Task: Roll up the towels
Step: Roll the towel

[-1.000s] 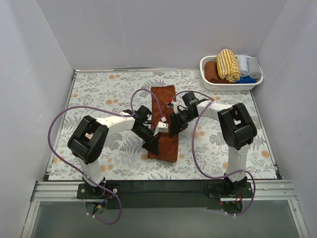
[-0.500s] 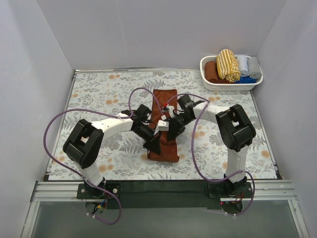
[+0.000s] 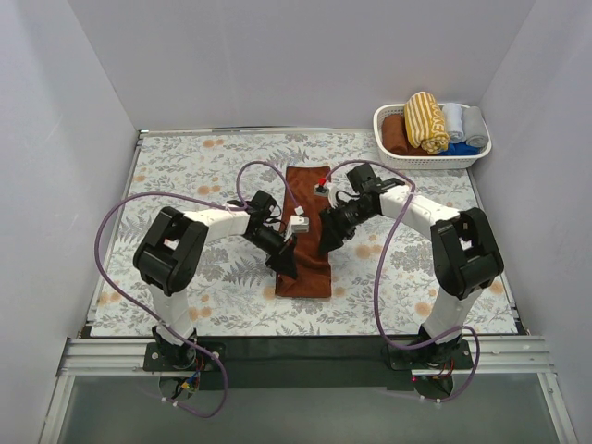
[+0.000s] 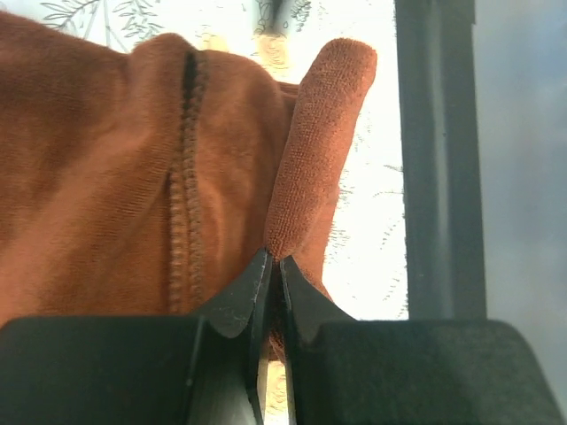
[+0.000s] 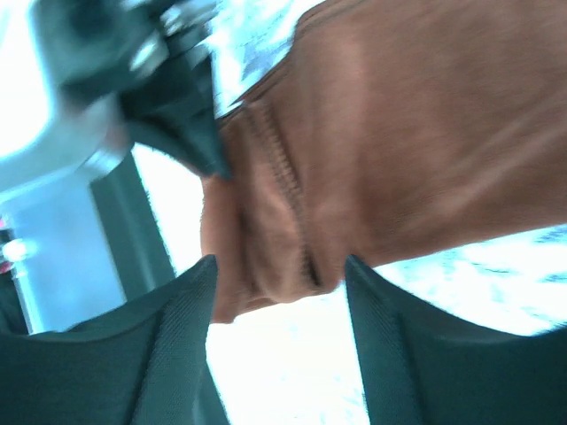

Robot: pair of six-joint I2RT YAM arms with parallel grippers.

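The left jaws pinch a raised fold at the near left edge of the rust-brown towel [image 3: 306, 190]; the right jaws stand open beside its right edge, holding nothing; its long axis runs away across the counter [image 3: 185, 176]; both wrist views show the pinch; only overhead shows the striped towel [image 3: 425, 120], rolled in the far basket [image 3: 421, 159].

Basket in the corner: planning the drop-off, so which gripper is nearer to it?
Right. The right gripper sits at the right edge of the brown towel, nearer the basket in the far right corner; the left gripper pinches the towel's left edge, farther off.
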